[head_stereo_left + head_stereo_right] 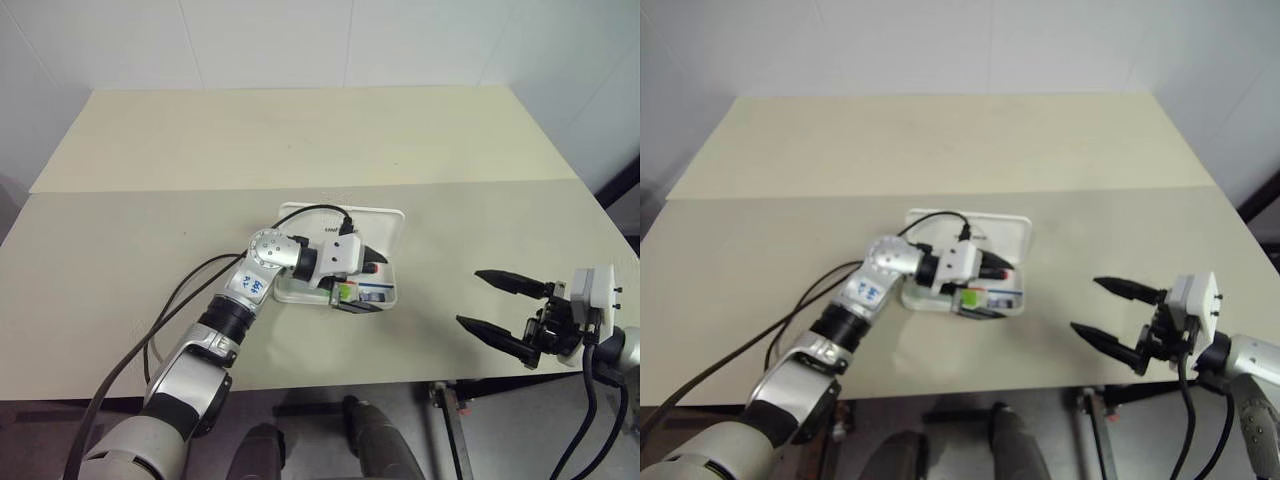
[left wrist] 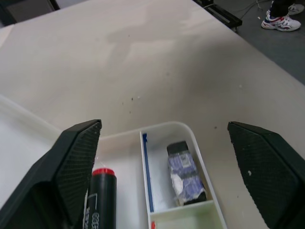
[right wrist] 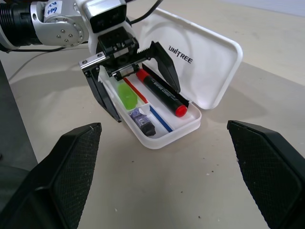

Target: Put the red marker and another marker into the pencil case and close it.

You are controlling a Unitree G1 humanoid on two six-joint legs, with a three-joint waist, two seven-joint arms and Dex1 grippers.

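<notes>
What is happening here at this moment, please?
A humanoid robot is packing an open white pencil case on a beige table. The red marker and the black marker both lie inside the case, next to a small dark item in one compartment. The left gripper hangs open directly over the case, holding nothing. The right gripper waits open off to the side, above the table. The lid is not yet closed.

L end effector (image 3: 133,81) over pencil case (image 3: 209,62), table (image 1: 300,140) bare elsewhere
</notes>
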